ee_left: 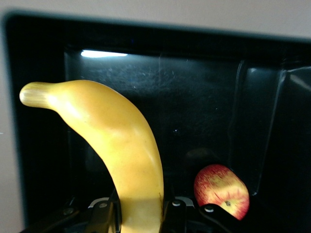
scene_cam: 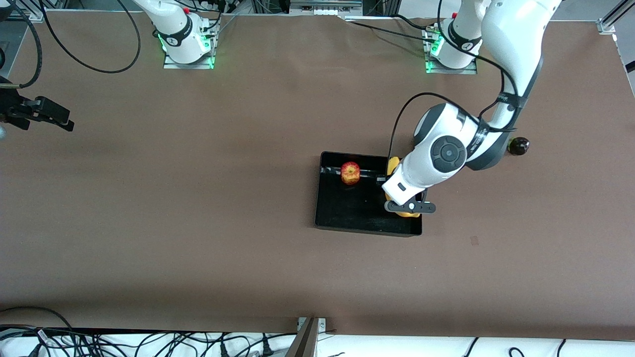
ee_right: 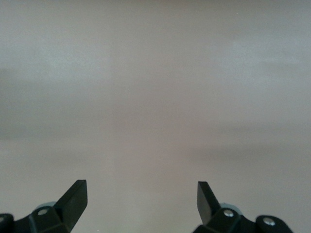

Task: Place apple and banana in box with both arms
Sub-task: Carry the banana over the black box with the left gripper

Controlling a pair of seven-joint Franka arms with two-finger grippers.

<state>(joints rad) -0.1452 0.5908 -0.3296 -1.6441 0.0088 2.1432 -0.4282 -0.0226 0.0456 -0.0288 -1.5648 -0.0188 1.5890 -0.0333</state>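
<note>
The left gripper [scene_cam: 411, 208] hangs over the box [scene_cam: 347, 218] at the corner nearest the front camera on the left arm's side, its fingers [ee_left: 104, 213] clamped on the banana [ee_left: 121, 150]. From the front only slivers of the banana show: a bit of yellow under the gripper and another bit past the wrist, the rest hidden by the arm. The left wrist view shows it far better, curving out from between the fingers with its stem end over the black floor of the box; whether it touches that floor is hard to make out. Farther from the front camera, the apple [scene_cam: 350, 173] sits inside the box near its wall on the robots' side. A small dark round thing [scene_cam: 519, 146], half hidden by the left arm, lies on the table [scene_cam: 198, 198] outside the box. The right gripper [scene_cam: 42, 115] waits over the table at the right arm's end, fingers [ee_right: 73, 196] spread apart and holding nothing. No readable writing shows.
</note>
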